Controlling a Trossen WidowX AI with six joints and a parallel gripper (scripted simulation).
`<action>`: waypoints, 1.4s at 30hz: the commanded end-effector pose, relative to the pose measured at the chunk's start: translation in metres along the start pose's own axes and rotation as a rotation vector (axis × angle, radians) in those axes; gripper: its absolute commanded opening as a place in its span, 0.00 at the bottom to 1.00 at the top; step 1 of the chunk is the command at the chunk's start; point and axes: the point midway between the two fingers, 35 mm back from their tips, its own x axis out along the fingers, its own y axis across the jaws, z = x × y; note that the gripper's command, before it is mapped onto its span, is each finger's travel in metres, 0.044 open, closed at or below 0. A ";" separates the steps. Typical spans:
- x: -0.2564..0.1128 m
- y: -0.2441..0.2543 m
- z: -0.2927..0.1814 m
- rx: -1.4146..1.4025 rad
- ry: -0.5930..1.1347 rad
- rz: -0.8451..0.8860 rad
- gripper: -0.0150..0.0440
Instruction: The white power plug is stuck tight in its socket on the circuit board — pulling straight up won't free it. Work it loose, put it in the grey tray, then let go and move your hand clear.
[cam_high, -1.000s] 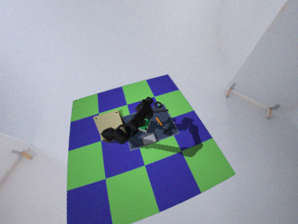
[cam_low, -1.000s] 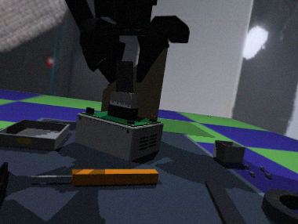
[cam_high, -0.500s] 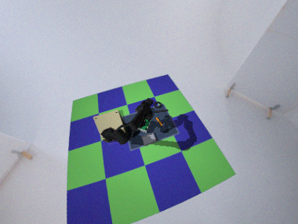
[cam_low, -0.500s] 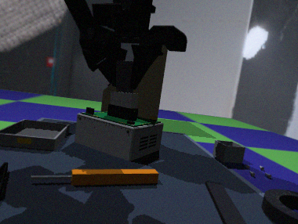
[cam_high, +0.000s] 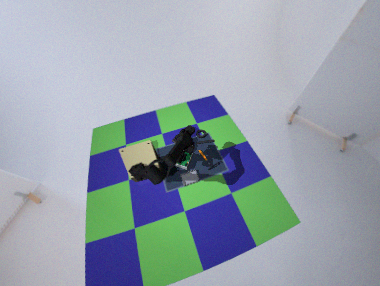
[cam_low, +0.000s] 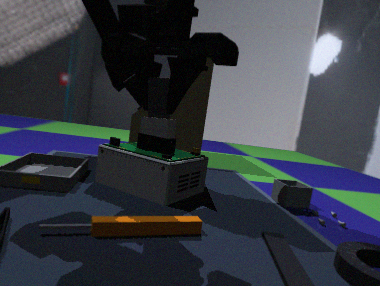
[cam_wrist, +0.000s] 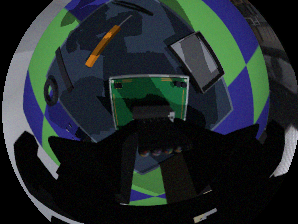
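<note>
The white power plug (cam_low: 157, 126) (cam_wrist: 151, 111) looks grey in shadow. It stands roughly upright in the black socket (cam_low: 156, 145) on the green circuit board (cam_low: 187, 154) (cam_wrist: 125, 95) (cam_high: 186, 160); whether there is a gap below it I cannot tell. My gripper (cam_low: 159, 106) is directly above the board, shut on the plug's upper part, with a finger on either side. In the wrist view the dark fingers hide the plug's near side. The grey tray (cam_low: 52, 181) (cam_wrist: 197, 57) holds no plug; it is left of the board's housing in the exterior view.
An orange screwdriver (cam_low: 147, 226) (cam_wrist: 102, 46) lies in front of the housing (cam_low: 135, 175). A dark flat bar (cam_low: 287, 260) (cam_wrist: 64, 70) and a black ring (cam_low: 345, 260) lie at the right in the exterior view, with a small grey cup (cam_low: 295, 197) beyond them. A tan panel (cam_high: 137, 154) is near the arm's base.
</note>
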 end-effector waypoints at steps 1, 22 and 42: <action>-0.006 0.002 0.001 0.002 -0.003 0.006 0.25; -0.023 -0.009 0.000 0.001 -0.002 0.142 0.25; -0.026 0.002 0.000 0.001 -0.003 0.008 0.25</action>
